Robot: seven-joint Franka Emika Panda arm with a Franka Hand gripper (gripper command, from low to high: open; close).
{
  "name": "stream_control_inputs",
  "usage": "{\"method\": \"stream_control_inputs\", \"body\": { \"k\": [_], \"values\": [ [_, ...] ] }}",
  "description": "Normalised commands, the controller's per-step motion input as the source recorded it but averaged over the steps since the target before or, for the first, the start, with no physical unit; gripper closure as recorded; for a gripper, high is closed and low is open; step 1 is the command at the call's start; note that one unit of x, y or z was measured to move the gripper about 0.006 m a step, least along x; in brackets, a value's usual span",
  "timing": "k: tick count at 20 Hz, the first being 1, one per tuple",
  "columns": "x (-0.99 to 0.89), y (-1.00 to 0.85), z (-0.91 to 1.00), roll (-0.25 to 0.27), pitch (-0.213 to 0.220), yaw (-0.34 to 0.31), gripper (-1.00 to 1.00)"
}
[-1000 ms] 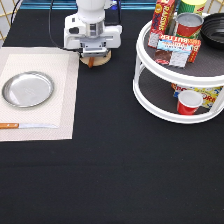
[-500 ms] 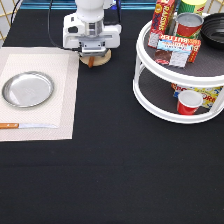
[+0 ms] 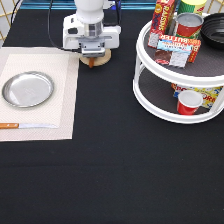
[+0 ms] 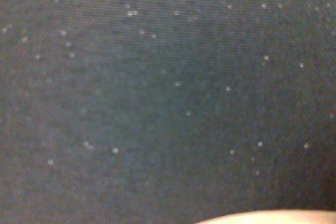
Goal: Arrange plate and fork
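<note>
1. Since the hand has held its place over the last second, nothing in the task has moved: the white two-finger gripper (image 3: 93, 51) still hangs low at the table's far edge, directly over the round pale wooden coaster disc (image 3: 96, 60), just off the far right corner of the beige woven placemat (image 3: 60, 65). From where I stand its body hides the tips, so I cannot tell whether its grip is apart, together, or clamped on anything.
2. Round shiny silver metal plate (image 3: 27, 89): lies flat on the placemat, towards its left edge, well apart from the gripper and unchanged.
3. Small fork with an orange-brown wooden handle: I can make out its handle just below the gripper, at the coaster.
4. Wooden-handled knife with a long flat blade (image 3: 30, 125): lies along the placemat's near edge, handle towards the left, just below the plate and not touching it. Unchanged.
5. White two-tier round turntable shelf (image 3: 141, 60): stands at the table's right edge, carrying tins, boxes and a red cup (image 3: 188, 102). Untouched.
6. Black table cloth (image 3: 125, 175): fills the wrist view, with a sliver of pale rim (image 4: 262, 218) at one edge, likely the coaster.
7. Judgement: plate looks placed; the fork's part is under way.
</note>
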Motion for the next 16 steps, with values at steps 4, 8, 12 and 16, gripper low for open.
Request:
{"method": "stream_control_inputs", "body": {
  "k": [4,8,12,16],
  "values": [
    [0.00,-0.17,0.46,0.107,0.014,0.000,1.00],
    [0.00,-0.50,0.72,0.137,0.010,0.000,1.00],
    [0.28,-0.71,0.55,0.108,0.000,-0.009,1.00],
    [0.29,-0.56,0.32,0.028,0.000,-0.087,1.00]
  ]
}}
